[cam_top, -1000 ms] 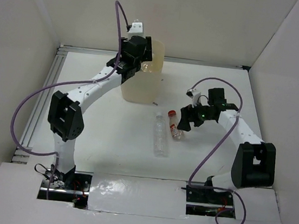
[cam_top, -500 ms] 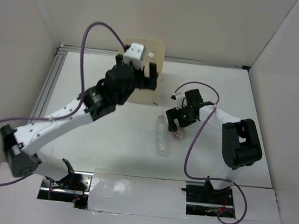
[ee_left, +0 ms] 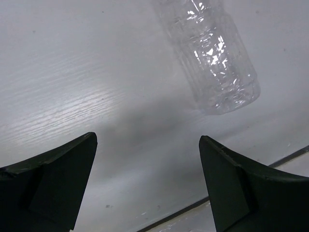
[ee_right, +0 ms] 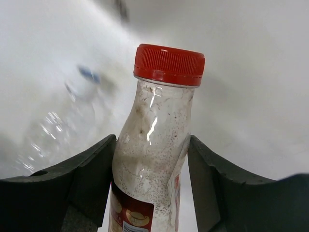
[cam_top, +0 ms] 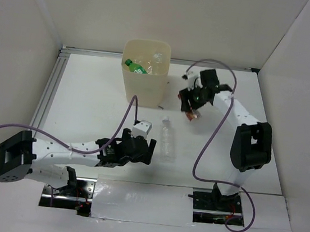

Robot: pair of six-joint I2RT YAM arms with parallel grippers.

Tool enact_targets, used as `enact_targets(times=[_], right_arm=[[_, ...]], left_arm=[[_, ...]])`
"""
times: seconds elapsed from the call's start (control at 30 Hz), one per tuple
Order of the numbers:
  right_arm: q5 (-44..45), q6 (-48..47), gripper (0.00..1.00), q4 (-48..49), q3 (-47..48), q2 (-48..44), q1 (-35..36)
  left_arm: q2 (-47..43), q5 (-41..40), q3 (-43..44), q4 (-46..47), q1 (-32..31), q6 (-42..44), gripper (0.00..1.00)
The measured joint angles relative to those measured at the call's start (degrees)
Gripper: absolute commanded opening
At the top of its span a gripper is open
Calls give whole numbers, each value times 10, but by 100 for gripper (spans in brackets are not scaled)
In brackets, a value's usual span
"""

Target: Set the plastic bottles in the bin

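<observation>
The red-capped bottle point(ee_right: 154, 159) was pinched between the right gripper's point(cam_top: 190, 108) fingers. Its long axis ran along them, with the cap pointing away from the wrist, to the right of the bin point(cam_top: 142, 89). A clear bottle point(cam_top: 166, 141) lay flat on the table point(cam_top: 89, 102), cap toward the bin. Its base was near the left gripper point(ee_left: 147, 145), whose jaws stood spread wide.

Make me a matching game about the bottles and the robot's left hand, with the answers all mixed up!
1 green bottle
2 red-capped bottle
3 long clear bottle
4 left gripper

A lying on the table
B inside the bin
C open, holding nothing
D clamped in the right gripper

Pairs: 1-B, 2-D, 3-A, 4-C
</observation>
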Motion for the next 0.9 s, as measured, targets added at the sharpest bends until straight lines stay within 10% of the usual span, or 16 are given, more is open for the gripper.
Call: enact_targets(times=[0.3, 0.6, 0.77, 0.9], right_arm=[[-67, -19, 20, 9, 535, 61, 20], [-148, 65, 29, 158, 611, 197, 110], [-155, 104, 84, 180, 628, 309, 141], [-151, 113, 96, 166, 629, 335, 150]], left_arm=[[51, 18, 0, 49, -14, -53, 100], [57, 31, 0, 70, -19, -72, 100], [57, 35, 0, 74, -21, -78, 100], [70, 37, 8, 75, -24, -88, 100]])
